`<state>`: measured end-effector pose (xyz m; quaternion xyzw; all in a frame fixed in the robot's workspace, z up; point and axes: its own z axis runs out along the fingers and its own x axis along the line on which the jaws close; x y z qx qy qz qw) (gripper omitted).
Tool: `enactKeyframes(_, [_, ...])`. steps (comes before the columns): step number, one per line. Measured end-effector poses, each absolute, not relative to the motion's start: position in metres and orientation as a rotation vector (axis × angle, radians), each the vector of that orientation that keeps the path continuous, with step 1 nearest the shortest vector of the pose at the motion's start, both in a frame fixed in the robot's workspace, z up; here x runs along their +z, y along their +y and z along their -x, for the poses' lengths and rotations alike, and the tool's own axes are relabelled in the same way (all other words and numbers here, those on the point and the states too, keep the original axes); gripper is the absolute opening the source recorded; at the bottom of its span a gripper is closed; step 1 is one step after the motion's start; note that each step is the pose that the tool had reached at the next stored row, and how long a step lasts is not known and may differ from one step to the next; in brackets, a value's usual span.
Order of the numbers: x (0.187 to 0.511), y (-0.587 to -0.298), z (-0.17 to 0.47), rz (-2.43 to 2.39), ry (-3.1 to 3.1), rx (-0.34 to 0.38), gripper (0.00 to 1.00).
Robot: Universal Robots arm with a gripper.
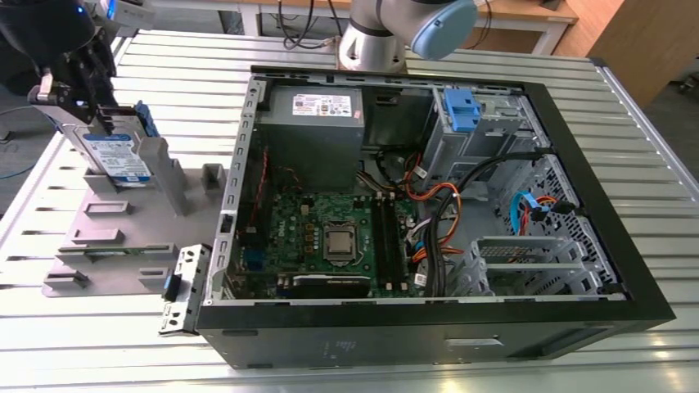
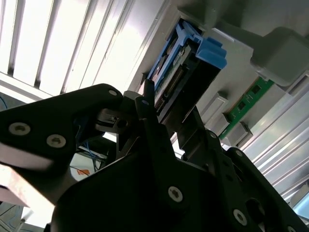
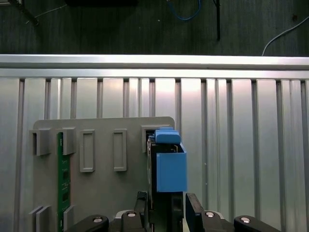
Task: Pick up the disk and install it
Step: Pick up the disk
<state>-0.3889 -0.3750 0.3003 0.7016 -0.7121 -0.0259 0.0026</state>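
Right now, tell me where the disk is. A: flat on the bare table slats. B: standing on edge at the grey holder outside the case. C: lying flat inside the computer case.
B: the disk stands on edge at the grey holder, to the exterior view's left of the case.

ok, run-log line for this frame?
phase: pick | gripper: at disk | disk: upright at grey fixture, outside PC case | install: not done

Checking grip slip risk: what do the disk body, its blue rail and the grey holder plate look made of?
The disk looks like silver metal mostly covered by a blue-and-white label, with a dull sheen at its edges. Its blue rail looks like moulded plastic: matte, evenly coloured. The holder plate looks like matte grey plastic, though painted metal can't be excluded.
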Motion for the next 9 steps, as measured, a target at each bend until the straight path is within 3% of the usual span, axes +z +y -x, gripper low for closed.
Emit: enactKeyframes(9, [0.3009, -0.3750, 0.3889, -2.198, -2.237, -0.081, 0.45])
